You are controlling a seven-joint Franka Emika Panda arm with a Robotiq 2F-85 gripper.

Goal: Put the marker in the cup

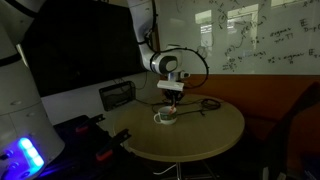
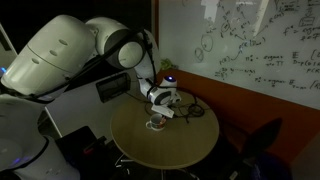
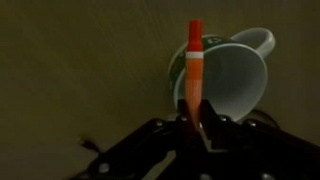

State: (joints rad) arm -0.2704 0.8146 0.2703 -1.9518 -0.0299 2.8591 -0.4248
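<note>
Gripper (image 3: 196, 128) jaws clamped on the marker (image 3: 194, 65) — orange stick points straight out from between them. The cup (image 3: 238, 85) sits just beyond the jaws, behind the marker's tip — white, handled.

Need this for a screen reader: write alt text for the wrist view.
An orange-red marker, clamped by the gripper in its dark jaws at the bottom edge, points up across the mouth of a white cup with a handle. A dim tabletop fills the rest.
</note>
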